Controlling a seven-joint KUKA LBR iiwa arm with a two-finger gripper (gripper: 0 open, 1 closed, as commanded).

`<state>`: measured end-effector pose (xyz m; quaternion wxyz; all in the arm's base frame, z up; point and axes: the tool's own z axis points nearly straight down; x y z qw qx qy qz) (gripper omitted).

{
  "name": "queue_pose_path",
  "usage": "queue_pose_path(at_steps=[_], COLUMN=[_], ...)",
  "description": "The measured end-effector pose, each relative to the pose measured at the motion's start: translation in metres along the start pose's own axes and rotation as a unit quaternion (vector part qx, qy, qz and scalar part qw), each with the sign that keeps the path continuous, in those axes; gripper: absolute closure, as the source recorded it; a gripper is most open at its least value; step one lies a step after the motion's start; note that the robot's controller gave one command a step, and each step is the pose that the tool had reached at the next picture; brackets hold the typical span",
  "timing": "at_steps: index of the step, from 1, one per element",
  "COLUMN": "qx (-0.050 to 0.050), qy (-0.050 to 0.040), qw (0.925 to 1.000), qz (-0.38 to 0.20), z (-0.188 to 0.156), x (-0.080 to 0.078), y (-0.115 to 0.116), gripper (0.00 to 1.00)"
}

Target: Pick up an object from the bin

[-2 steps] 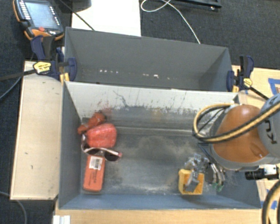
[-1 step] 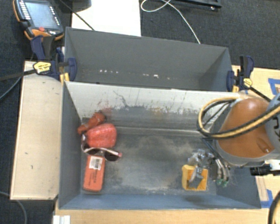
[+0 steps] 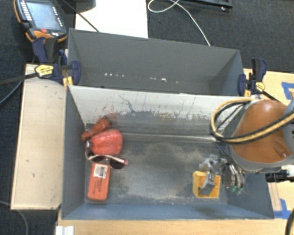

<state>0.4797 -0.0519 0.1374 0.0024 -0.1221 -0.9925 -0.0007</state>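
In the lower right of the frame, the metal pincer [image 3: 213,179] reaches down onto a small yellow block [image 3: 200,187] on the floor of the grey metal bin [image 3: 158,168]. Whether it is open, closed or gripping the block cannot be told. A red crumpled lump [image 3: 106,142] and a flat orange packet [image 3: 99,182] lie close together at lower left.

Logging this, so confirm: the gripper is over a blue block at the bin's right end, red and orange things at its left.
The camera view shows the block is yellow, not blue. The gripper is over it at the right end of the bin, red and orange things at its left.
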Motion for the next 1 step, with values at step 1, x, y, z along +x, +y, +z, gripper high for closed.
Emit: queue_pose_path(at_steps=[1], qx=[0.000], qy=[-0.0004], qw=[1.0000], qz=[0.000], z=[-0.0103], x=[0.0000], y=[0.0000], gripper=[1.00])
